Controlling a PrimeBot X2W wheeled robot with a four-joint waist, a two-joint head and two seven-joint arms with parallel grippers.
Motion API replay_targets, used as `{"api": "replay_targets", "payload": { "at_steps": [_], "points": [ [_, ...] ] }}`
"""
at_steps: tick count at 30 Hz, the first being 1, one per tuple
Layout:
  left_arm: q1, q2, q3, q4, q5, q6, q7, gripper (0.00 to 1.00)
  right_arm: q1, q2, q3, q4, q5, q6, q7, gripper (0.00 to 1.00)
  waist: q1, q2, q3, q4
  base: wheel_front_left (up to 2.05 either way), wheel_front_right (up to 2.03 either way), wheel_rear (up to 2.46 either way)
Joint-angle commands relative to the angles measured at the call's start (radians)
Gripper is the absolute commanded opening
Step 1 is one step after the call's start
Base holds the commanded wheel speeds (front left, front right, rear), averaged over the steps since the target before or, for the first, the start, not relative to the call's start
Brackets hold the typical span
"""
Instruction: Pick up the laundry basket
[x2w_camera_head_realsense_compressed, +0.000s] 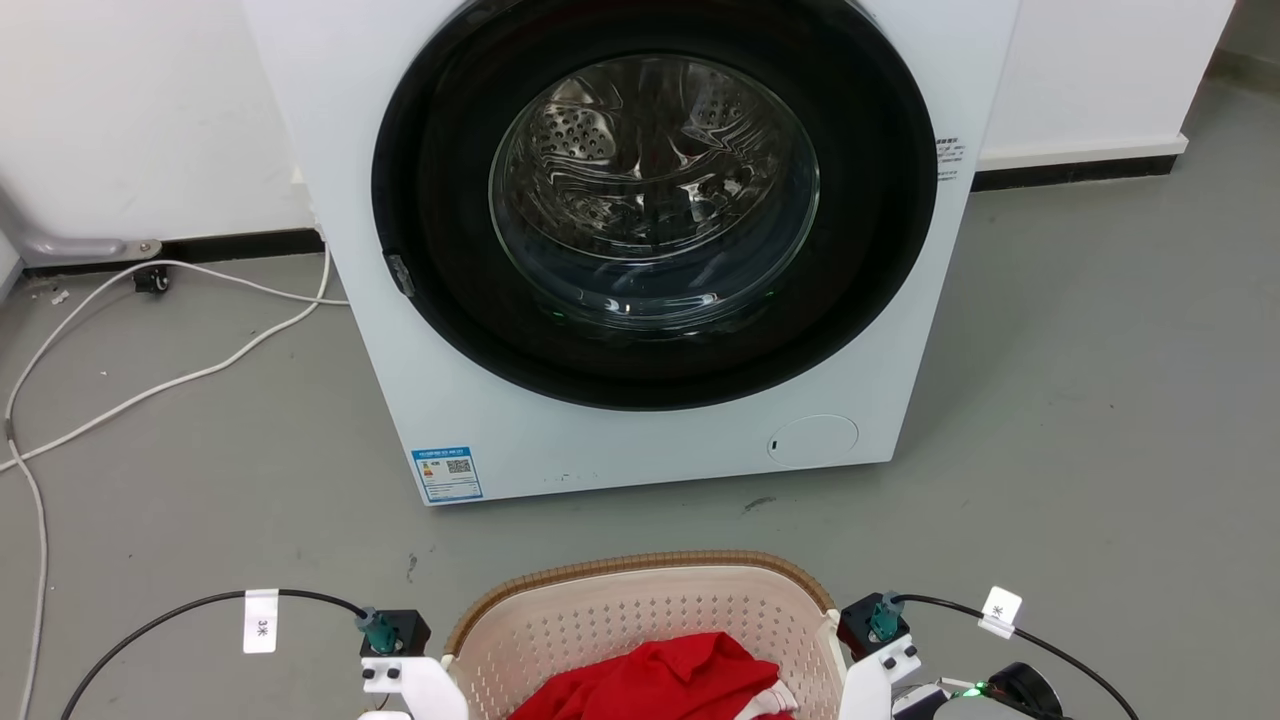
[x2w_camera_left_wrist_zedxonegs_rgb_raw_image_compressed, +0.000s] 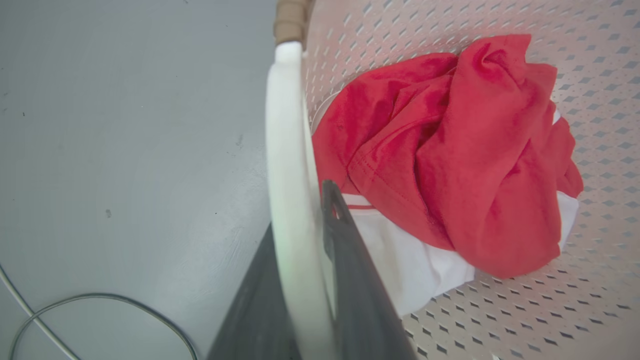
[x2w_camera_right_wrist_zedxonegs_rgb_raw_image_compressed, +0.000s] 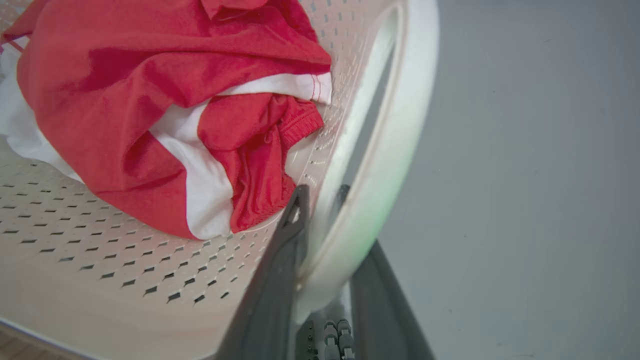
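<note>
Laundry basket (x2w_camera_head_realsense_compressed: 620, 612) sits on the grey floor (x2w_camera_head_realsense_compressed: 1100, 420) just in front of the washing machine (x2w_camera_head_realsense_compressed: 500, 440), between both arms. The left gripper (x2w_camera_left_wrist_zedxonegs_rgb_raw_image_compressed: 300, 210) is clamped across the left handle (x2w_camera_left_wrist_zedxonegs_rgb_raw_image_compressed: 285, 125), and the right gripper (x2w_camera_right_wrist_zedxonegs_rgb_raw_image_compressed: 322, 192) is likewise closed around the right handle (x2w_camera_right_wrist_zedxonegs_rgb_raw_image_compressed: 400, 125). Risk, as judged: the smooth rounded handles could slide through the narrow fingers if the arms rise unevenly, tipping the basket and spilling the red-and-white clothes (x2w_camera_left_wrist_zedxonegs_rgb_raw_image_compressed: 450, 150); a forward swing would strike the machine.
</note>
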Motion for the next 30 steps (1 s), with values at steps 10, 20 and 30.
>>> {"api": "replay_targets", "payload": {
  "at_steps": [10,20,30],
  "points": [
    [-0.020,0.012,-0.019,0.002,-0.021,-0.004,-0.008,0.00,-0.002,-0.008,0.009,0.001,0.001,0.003,-0.003,0.00,0.0000,0.0000,-0.001,0.002,0.00,0.00,0.00],
    [-0.025,0.014,-0.037,0.005,-0.041,-0.004,-0.014,0.00,-0.002,-0.008,0.010,0.001,0.004,0.003,-0.004,0.00,0.0000,0.0000,-0.002,0.002,0.00,0.00,0.00],
    [-0.027,0.011,-0.054,0.010,-0.057,-0.004,-0.021,0.00,-0.004,-0.011,0.011,-0.002,0.003,0.003,-0.012,0.00,0.0000,0.0000,0.001,0.006,0.00,0.00,0.00]
  ]
}}
